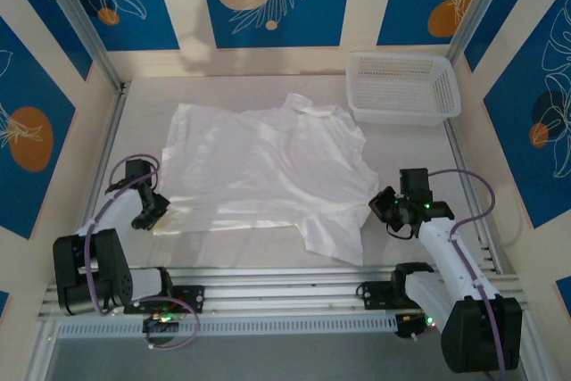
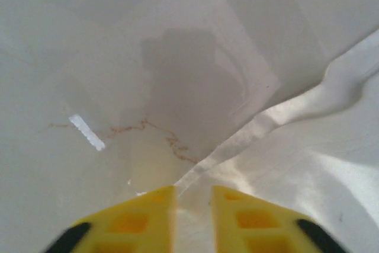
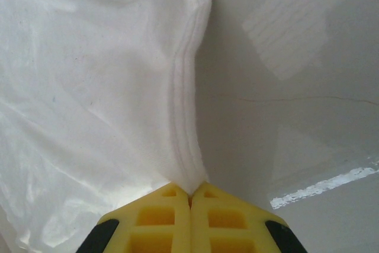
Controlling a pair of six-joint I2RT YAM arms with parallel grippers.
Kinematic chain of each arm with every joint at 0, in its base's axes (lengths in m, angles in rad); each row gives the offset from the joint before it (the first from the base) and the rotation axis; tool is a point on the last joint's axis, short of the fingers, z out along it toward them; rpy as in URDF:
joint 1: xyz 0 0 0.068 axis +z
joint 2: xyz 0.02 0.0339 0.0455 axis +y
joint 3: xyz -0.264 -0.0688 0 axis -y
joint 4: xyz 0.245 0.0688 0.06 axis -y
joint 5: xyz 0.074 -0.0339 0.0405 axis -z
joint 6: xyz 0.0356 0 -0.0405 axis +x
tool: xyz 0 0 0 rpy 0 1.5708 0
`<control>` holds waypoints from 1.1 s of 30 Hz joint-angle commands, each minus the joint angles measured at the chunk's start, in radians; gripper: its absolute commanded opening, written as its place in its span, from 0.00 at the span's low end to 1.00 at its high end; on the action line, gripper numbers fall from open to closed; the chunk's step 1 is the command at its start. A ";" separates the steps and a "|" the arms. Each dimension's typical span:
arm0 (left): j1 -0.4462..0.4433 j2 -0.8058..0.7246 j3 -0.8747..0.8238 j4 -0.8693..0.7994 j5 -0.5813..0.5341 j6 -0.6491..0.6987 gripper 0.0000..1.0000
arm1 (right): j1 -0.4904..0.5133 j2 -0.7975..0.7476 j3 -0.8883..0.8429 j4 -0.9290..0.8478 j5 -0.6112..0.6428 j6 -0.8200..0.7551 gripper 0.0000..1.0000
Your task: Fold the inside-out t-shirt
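The inside-out t-shirt lies spread flat on the white table, its neck toward the right and its bottom hem toward the left. My left gripper is low at the shirt's near left corner. In the left wrist view its yellow fingers stand a little apart, with the shirt's hem running into the gap between them. My right gripper is at the shirt's right edge. In the right wrist view it is shut on a bunched fold of the shirt's edge.
A white plastic mesh basket stands at the far right, beside the shirt's shoulder. A metal frame rail runs along the near edge between the arm bases. Bare table lies in front of the shirt's near side edge.
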 commanded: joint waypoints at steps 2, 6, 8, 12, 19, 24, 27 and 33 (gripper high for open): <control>0.014 0.012 -0.019 -0.025 0.011 -0.002 0.36 | -0.006 -0.001 -0.004 -0.014 -0.020 -0.017 0.00; 0.014 0.030 -0.026 0.006 0.034 -0.001 0.35 | -0.006 -0.001 -0.003 -0.014 -0.021 -0.016 0.00; 0.014 0.037 -0.028 0.015 0.032 0.000 0.31 | -0.005 -0.001 0.000 -0.018 -0.021 -0.016 0.00; 0.014 0.047 -0.030 0.022 0.035 0.000 0.22 | -0.004 -0.005 0.004 -0.028 -0.018 -0.016 0.00; 0.014 0.014 -0.031 0.002 0.025 -0.001 0.17 | -0.004 -0.008 0.002 -0.030 -0.019 -0.015 0.00; 0.014 -0.018 -0.036 -0.016 0.026 -0.010 0.17 | -0.003 -0.008 -0.001 -0.028 -0.023 -0.021 0.00; 0.014 -0.032 -0.049 -0.015 0.029 -0.014 0.14 | -0.003 -0.007 -0.001 -0.026 -0.023 -0.026 0.00; 0.014 -0.056 -0.051 -0.042 0.028 -0.017 0.07 | -0.003 -0.006 -0.002 -0.037 -0.015 -0.023 0.00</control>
